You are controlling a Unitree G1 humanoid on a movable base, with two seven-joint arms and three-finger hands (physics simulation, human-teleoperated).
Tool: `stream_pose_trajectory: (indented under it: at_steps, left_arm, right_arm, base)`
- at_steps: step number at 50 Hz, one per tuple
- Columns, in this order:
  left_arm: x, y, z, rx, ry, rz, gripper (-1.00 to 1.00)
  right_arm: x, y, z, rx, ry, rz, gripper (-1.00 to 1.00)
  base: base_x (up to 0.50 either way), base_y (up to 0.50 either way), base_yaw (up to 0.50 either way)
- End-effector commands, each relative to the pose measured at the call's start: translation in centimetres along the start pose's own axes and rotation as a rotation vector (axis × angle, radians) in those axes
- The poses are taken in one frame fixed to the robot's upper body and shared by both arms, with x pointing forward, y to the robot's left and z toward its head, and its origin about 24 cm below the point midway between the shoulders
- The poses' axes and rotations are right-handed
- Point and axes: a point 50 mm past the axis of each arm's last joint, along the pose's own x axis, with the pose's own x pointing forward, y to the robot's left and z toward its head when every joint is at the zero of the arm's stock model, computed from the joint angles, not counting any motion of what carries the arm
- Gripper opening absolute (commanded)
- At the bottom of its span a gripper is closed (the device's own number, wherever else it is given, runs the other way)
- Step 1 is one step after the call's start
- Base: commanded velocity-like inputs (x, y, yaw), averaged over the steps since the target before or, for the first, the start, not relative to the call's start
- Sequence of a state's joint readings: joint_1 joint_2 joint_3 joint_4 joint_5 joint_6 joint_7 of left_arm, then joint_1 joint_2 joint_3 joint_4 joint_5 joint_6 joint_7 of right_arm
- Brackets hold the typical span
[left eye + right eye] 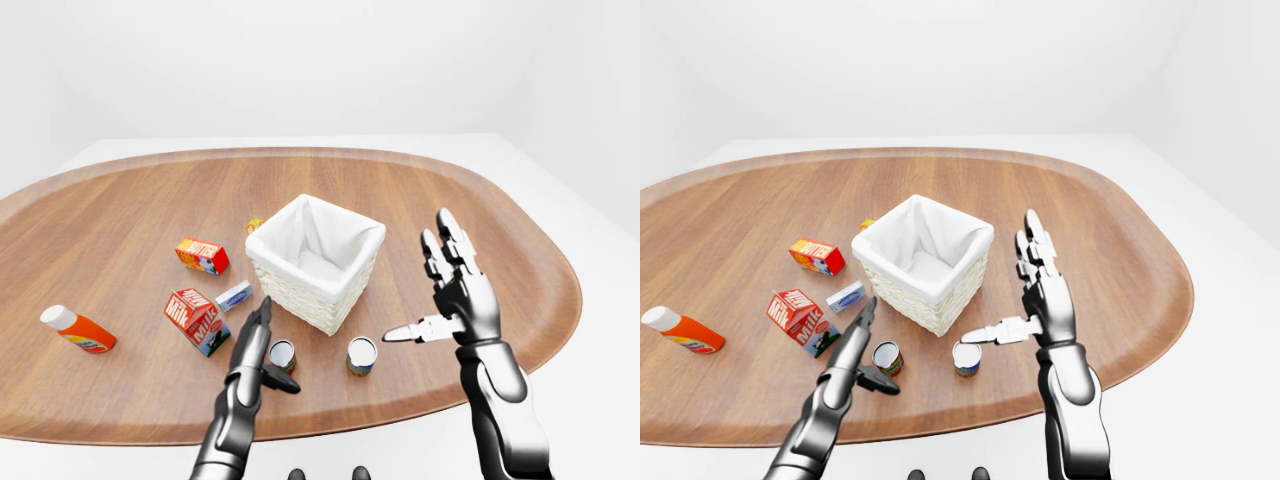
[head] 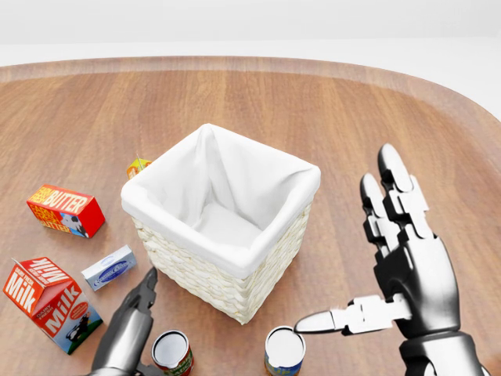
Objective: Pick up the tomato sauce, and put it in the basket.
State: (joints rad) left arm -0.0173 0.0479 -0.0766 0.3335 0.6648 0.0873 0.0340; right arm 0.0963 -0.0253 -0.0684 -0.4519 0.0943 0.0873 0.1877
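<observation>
While its fingers stand straight and spread, the right hand [image 2: 407, 274] is wide open and holds nothing; its thumb points sideways to the head view's left, the tip over the top rim of a blue-labelled can [image 2: 283, 350]. To the right of this hand the wooden table [image 2: 329, 102] is bare as far as its curved edge, and above it there is free wood too.

Left of the thumb, past that can, stands the tomato sauce [image 2: 173, 351], a red-labelled can, upright on the table, outside the basket. The left hand [image 1: 256, 345] rises just beside it on its left, fingers stretched upward and thumb jutting toward the can, open as well; whether the thumb touches the can cannot be told.

Just above both cans sits the basket [image 2: 203, 274], woven, square, lined with white cloth, one corner turned toward the hands. A narrow strip of table separates its lower wall from the two cans.

Farther left of the left hand lie a milk carton [image 2: 48, 304], a small pale box [image 2: 109, 268] and a butter box [image 2: 64, 210], spaced apart. A small orange item [image 2: 138, 166] peeks out by the basket's upper-left side. Well away to the left, near the table's edge, lies an orange bottle [image 1: 78, 329] on its side
</observation>
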Motion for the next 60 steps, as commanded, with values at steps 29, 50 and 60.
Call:
stream_pose_trajectory:
  at_steps: [29, 50, 60]
  left_arm:
    - [0.32, -0.65, -0.35, -0.005, 0.024, -0.015, 1.00]
    - [0.51, -0.80, -0.59, -0.011, 0.039, -0.016, 1.00]
    - [0.58, -0.88, -0.86, -0.013, 0.051, -0.016, 1.00]
  right_arm:
    - [-0.05, 0.06, -0.10, 0.001, 0.005, 0.001, 1.00]
    - [-0.11, 0.10, -0.20, 0.001, 0.010, 0.004, 1.00]
    - [-0.16, 0.11, -0.23, 0.001, 0.012, 0.005, 1.00]
  base:
    - [0.00, 0.00, 0.00]
    - [0.00, 0.00, 0.00]
    - [0.00, 0.00, 0.00]
